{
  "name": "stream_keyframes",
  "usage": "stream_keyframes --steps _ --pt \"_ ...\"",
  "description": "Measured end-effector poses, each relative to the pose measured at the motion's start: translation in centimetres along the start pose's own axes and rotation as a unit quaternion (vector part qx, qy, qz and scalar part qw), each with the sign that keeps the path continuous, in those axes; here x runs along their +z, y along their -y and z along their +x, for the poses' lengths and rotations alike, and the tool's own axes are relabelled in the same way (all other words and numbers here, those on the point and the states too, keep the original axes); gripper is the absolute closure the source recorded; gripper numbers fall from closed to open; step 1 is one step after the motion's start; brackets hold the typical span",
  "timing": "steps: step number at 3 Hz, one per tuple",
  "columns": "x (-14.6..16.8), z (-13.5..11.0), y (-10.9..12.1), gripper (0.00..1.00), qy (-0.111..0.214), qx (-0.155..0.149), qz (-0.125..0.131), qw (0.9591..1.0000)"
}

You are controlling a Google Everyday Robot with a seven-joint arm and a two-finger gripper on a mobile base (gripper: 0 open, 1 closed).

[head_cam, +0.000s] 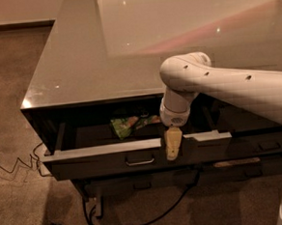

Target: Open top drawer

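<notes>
The top drawer [100, 158] stands pulled out from under the glossy grey cabinet top [93, 55]. Its dark front carries a small metal pull handle [139, 160] at centre, and its top rim shows as a light strip. A green snack bag [125, 125] lies inside on the drawer floor. My gripper [173, 143] hangs from the white arm [236, 86] and sits at the drawer's front rim, just right of the handle. Its yellowish fingers [172, 142] point down over the rim.
Lower dark drawer fronts [259, 147] sit closed to the right and below. A black cable [139, 221] runs across the carpet under the cabinet, and a thin wire [14, 164] trails at the left. Carpet floor [14, 94] lies left of the cabinet.
</notes>
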State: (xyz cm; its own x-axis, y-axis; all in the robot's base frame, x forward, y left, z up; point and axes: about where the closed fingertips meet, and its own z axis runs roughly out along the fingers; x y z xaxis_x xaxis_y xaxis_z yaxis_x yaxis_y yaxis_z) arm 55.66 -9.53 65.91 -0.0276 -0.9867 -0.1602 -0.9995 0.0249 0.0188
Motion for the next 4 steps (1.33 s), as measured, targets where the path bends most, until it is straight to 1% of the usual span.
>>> stream_keyframes --steps 1,3,4 --pt "1.1 0.1 -1.3 0.0 -0.021 0.009 -0.006 0.9997" --pt "1.8 0.5 -6.7 0.0 -0.038 0.047 -0.013 0.9981" --pt "1.6 1.0 -9.3 0.19 -0.046 0.069 -0.01 0.9965"
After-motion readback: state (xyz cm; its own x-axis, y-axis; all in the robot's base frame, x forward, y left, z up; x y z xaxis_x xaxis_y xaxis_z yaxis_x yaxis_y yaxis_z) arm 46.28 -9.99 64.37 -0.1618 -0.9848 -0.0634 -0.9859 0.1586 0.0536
